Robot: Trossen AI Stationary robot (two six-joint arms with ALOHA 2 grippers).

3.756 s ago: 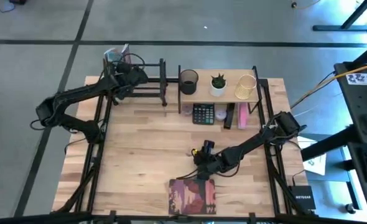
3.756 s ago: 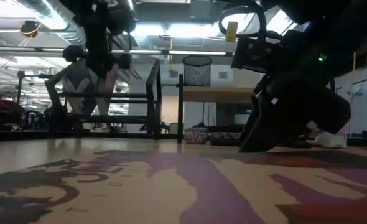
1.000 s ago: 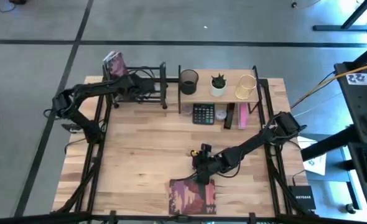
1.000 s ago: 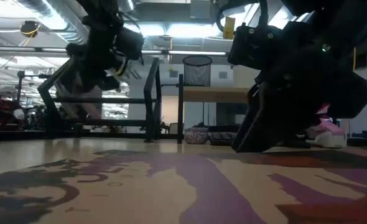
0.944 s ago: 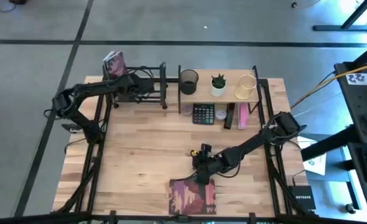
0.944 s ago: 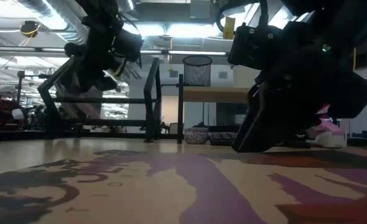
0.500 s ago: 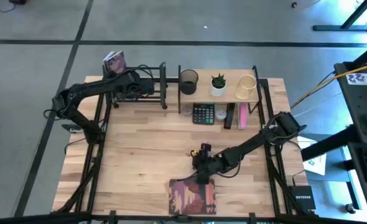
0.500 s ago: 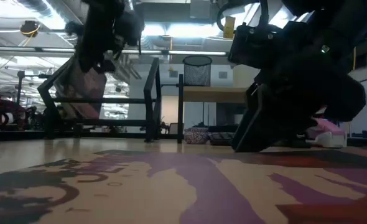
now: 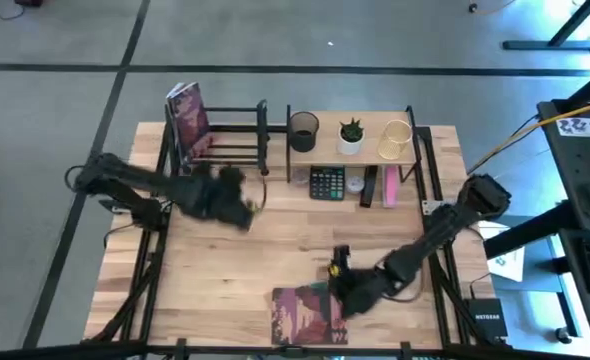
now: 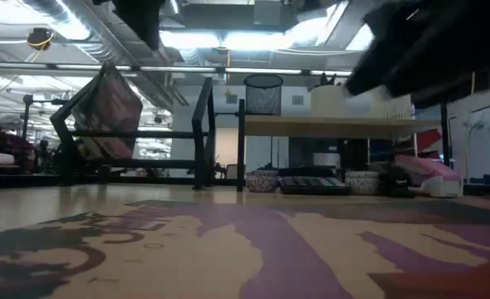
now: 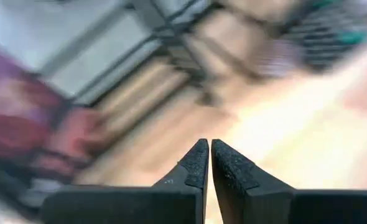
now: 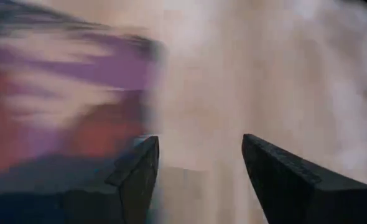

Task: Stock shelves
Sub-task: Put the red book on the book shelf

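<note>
A book (image 9: 190, 120) leans in the black book rack (image 9: 237, 140); left gripper (image 11: 207, 163) closed and empty, right gripper (image 12: 199, 165) spread beside the counter's (image 9: 235, 260) second book (image 9: 308, 315).

High view: overhead, straight down, takes in whole table (image 9: 225, 250) and both arms. Low view: tabletop height, lens almost touching book cover (image 10: 228, 249), faces level toward book rack (image 10: 137, 133) and board shelf (image 10: 336, 126); both also in high view. Wrist views: close over tabletop, looking past own fingers.
</note>
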